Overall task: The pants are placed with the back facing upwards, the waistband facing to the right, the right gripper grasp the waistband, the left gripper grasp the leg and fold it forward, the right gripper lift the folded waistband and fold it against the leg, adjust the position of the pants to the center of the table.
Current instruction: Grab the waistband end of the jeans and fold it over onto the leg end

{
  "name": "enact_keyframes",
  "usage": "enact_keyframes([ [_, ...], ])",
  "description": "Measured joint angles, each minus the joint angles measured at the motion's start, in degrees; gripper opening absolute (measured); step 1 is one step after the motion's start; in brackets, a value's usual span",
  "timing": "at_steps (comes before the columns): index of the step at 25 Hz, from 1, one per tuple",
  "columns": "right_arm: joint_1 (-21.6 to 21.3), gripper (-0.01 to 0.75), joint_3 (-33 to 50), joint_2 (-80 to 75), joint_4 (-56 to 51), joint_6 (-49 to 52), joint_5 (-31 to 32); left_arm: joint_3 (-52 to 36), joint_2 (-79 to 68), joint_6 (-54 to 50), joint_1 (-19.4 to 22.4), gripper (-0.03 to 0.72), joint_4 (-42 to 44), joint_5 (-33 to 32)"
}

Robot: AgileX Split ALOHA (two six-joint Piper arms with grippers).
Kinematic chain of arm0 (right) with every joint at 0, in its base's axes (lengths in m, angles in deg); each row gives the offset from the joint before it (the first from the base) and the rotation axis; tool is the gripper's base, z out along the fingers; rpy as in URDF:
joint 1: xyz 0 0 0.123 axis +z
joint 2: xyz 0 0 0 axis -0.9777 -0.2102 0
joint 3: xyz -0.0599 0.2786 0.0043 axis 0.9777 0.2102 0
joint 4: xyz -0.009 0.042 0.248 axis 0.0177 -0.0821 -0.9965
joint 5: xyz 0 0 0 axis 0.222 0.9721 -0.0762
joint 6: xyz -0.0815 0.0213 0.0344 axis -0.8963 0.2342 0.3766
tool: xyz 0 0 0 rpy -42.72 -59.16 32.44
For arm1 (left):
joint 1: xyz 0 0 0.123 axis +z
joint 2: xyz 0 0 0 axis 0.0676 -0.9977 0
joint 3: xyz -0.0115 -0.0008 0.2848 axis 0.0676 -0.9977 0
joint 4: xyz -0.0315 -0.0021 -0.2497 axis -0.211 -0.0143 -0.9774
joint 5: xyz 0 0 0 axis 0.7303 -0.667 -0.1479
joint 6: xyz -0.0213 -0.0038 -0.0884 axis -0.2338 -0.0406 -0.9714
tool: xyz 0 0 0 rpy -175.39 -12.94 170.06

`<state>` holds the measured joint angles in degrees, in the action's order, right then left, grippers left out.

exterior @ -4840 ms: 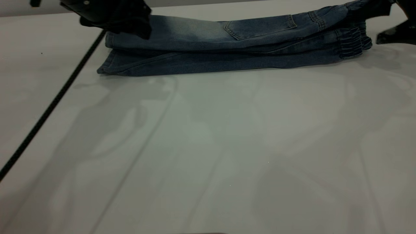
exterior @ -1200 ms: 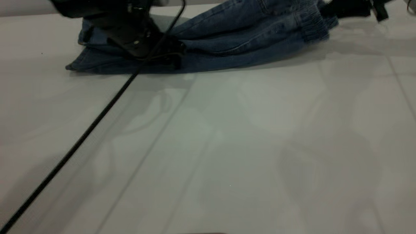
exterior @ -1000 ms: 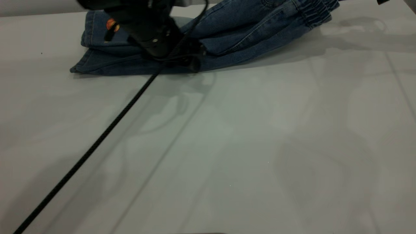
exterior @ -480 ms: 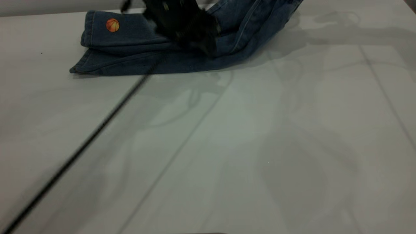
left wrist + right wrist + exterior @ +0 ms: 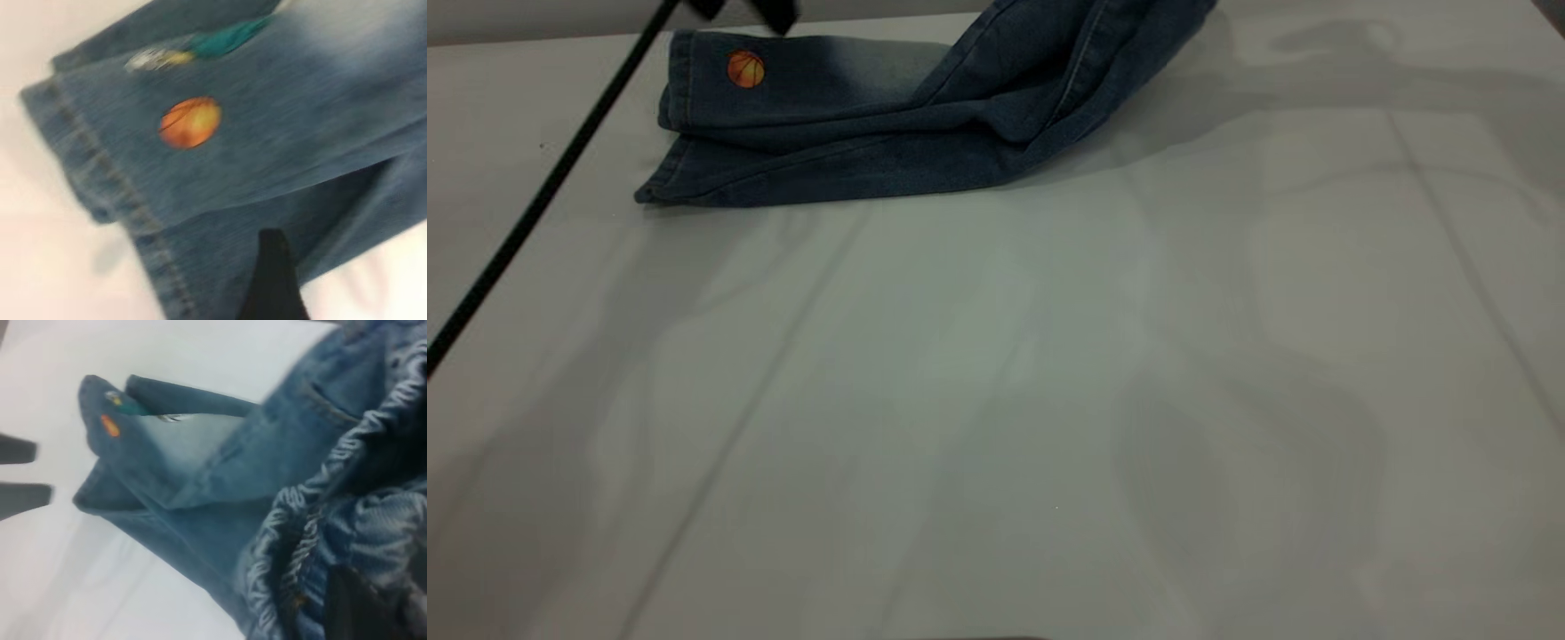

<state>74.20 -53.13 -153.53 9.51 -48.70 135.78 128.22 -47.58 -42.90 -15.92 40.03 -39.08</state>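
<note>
The blue denim pants [image 5: 854, 133] lie folded lengthwise at the far left of the table [image 5: 996, 373]. The leg [image 5: 800, 76] with the orange basketball print [image 5: 745, 69] is on top, and the print also shows close up [image 5: 190, 122]. The right end of the pants rises off the table and out of the exterior view. My right gripper [image 5: 343, 603] is shut on the ruffled waistband [image 5: 293, 533] and holds it in the air. My left gripper [image 5: 740, 11] hovers open above the leg's hem, one dark finger [image 5: 273, 280] over the denim, holding nothing.
A black cable [image 5: 534, 200] from the left arm slants across the table's left side. Bare white tabletop spreads in front of and to the right of the pants.
The left gripper has lifted off the middle of the pants and drawn back to the upper left, its cable swinging left. The right gripper has carried the waistband higher and leftward.
</note>
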Motion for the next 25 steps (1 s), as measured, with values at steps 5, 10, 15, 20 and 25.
enact_keyframes([
  [5,3.2,0.037,-3.1,0.0,-0.1,1.2,0.5,0.0,-5.5,-0.1,1.1,0.504,0.0,1.9],
  [10,5.1,0.037,-4.9,0.0,-0.1,1.8,0.6,0.0,-11.1,-0.1,-0.9,0.504,0.0,5.2],
  [15,5.8,0.037,-7.1,0.0,0.1,2.5,0.8,0.7,-13.0,-0.1,-5.3,0.504,0.3,7.1],
  [20,5.9,0.037,-10.0,0.0,1.2,3.9,1.0,0.7,-13.3,-0.1,-11.0,0.504,0.0,9.6],
  [25,5.9,0.037,-11.7,0.0,2.6,4.7,1.3,2.9,-13.8,-1.2,-13.4,0.504,-0.4,6.6],
])
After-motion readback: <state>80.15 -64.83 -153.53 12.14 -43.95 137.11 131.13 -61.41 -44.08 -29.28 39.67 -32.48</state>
